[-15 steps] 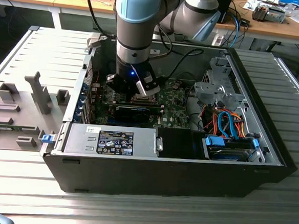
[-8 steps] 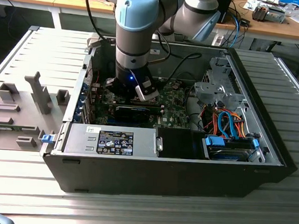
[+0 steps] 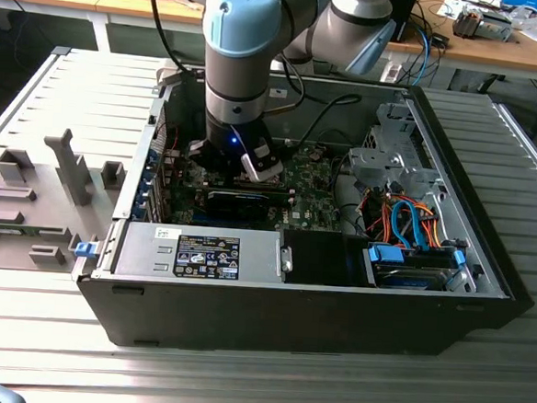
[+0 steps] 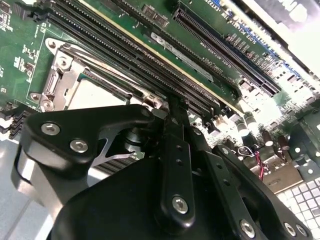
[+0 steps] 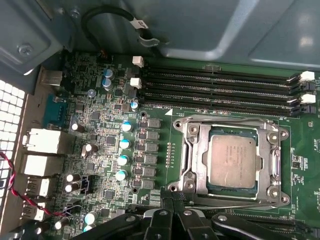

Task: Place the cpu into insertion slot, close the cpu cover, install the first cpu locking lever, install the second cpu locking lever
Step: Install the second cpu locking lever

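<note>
CPU: the pale silver-beige square cpu plate [image 5: 233, 161] lies flat inside the insertion slot, seated level in the first wrist view; in the second wrist view a pale corner of it [image 4: 95, 94] shows past the black linkage.
Insertion slot: the square socket with a silver metal rim [image 5: 231, 162] sits on the green circuit board, just beside the rows of long black memory slots.
CPU cover: the thin metal square frame with an open window [image 5: 196, 160] lies down flat around the cpu, its window showing the plate's top.
Locking levers: a thin wire bar runs along the socket edge nearest the gripper; whether either lever is hooked under its catch cannot be told.
Gripper: the black metal gripper [image 4: 170, 107] hangs low over the board near the socket, its linkage arms drawn in to one narrow tip, so the fingers are pressed together with nothing between them. It touches neither cpu nor cover as far as can be seen.
Board: the green circuit board [image 5: 110, 150] carries blue-topped round capacitors [image 5: 123, 160] beside the socket.
Memory slots: four long black memory slots [image 5: 220, 90] with white end clips.
Case: the open dark grey computer case [image 3: 315, 329] lies on a ribbed metal table [image 3: 237, 384], the grey and pale blue robot arm [image 3: 240, 61] reaching down into it.
</note>
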You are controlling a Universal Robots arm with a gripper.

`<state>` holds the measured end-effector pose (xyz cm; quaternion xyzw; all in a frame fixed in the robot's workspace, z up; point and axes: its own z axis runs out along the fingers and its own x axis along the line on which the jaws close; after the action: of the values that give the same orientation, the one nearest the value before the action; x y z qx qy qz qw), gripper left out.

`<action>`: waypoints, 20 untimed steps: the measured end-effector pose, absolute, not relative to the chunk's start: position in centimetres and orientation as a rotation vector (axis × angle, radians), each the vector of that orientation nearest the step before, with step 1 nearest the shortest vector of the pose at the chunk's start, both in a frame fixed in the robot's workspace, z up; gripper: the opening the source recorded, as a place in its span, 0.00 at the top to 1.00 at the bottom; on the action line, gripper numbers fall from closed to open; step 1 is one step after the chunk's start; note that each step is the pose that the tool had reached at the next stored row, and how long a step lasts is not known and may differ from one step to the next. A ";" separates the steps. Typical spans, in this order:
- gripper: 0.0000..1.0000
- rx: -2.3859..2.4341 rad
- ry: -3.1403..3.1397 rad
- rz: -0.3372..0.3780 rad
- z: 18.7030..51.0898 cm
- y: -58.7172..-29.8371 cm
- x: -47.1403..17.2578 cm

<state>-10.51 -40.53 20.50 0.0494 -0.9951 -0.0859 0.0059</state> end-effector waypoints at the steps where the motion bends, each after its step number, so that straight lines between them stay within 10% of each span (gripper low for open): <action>1: 0.89 0.154 -3.114 -0.269 20.7 -40.5 -10.5; 20: 0.89 0.154 -3.111 -0.288 20.8 -40.7 -10.4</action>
<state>-10.43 -40.66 20.82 0.0494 -0.9945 -0.0921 0.0067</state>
